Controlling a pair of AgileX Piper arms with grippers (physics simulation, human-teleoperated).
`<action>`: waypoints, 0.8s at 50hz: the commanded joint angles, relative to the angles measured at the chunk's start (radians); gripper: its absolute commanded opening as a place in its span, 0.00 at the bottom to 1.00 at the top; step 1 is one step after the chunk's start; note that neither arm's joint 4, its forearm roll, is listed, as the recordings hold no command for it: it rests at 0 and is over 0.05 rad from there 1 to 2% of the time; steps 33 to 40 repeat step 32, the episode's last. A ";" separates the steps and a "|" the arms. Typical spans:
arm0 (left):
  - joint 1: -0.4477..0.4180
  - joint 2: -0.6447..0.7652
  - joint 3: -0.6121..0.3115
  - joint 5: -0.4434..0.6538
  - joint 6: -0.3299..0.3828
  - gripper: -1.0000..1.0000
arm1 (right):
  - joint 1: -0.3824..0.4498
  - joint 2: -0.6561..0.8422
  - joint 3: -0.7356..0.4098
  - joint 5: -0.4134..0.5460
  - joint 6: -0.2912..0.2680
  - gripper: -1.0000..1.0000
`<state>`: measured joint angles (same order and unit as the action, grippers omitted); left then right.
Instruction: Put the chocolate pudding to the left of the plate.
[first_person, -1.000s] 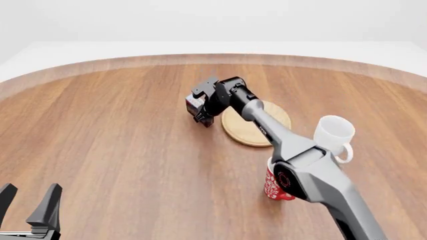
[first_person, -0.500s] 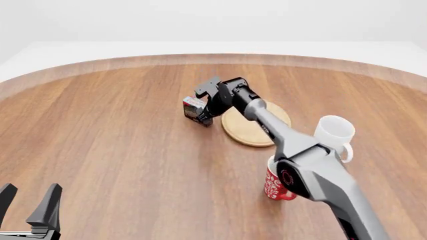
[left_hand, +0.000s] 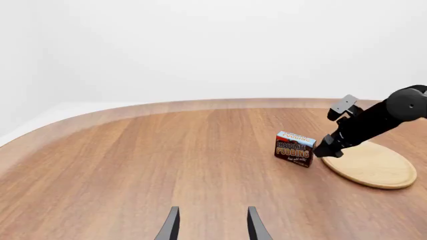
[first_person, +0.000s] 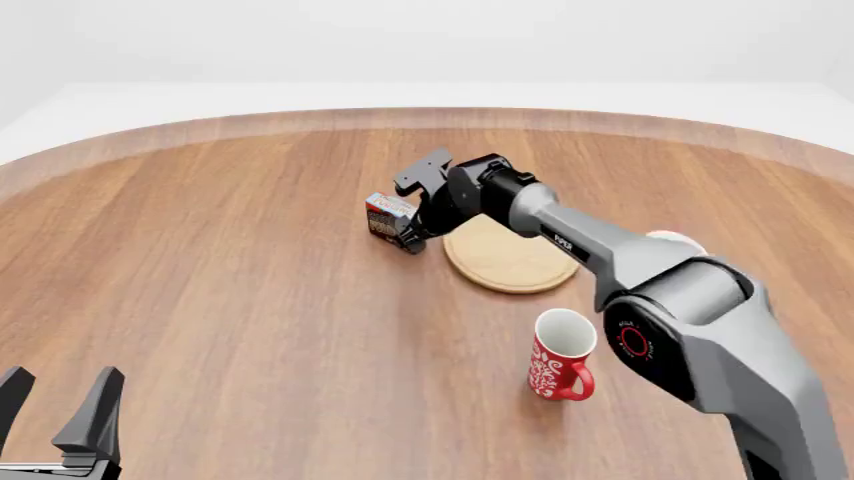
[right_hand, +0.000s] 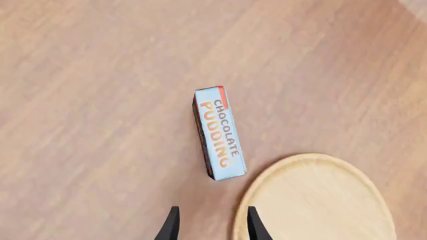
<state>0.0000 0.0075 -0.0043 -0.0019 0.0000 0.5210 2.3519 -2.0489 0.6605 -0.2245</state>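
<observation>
The chocolate pudding (first_person: 387, 219) is a small brown carton with a light blue top, standing on the table just left of the plate (first_person: 521, 262). It also shows in the left wrist view (left_hand: 294, 148) and the right wrist view (right_hand: 219, 132). The plate (right_hand: 313, 200) is a flat tan wooden disc. My right gripper (first_person: 411, 237) is open and empty, hovering just beside the carton at the plate's left rim, apart from it (right_hand: 210, 227). My left gripper (first_person: 56, 397) is open and empty at the near left corner (left_hand: 210, 227).
A red patterned mug (first_person: 561, 355) stands in front of the plate, near the right arm's base. A white mug (first_person: 677, 239) is mostly hidden behind the right arm. The table's curved far edge (first_person: 427, 115) runs behind the carton.
The right gripper has let go of the carton and drawn back a little. The right arm has swung, uncovering the red mug and hiding the white mug. The left arm has not moved.
</observation>
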 joint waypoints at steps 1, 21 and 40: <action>0.000 0.000 0.000 0.000 0.000 1.00 | 0.018 -0.202 0.249 -0.096 0.018 1.00; 0.000 0.000 0.000 0.000 0.000 1.00 | 0.082 -0.525 0.550 -0.304 0.086 1.00; 0.000 0.000 0.000 0.000 0.000 1.00 | 0.030 -0.669 0.655 -0.478 0.222 1.00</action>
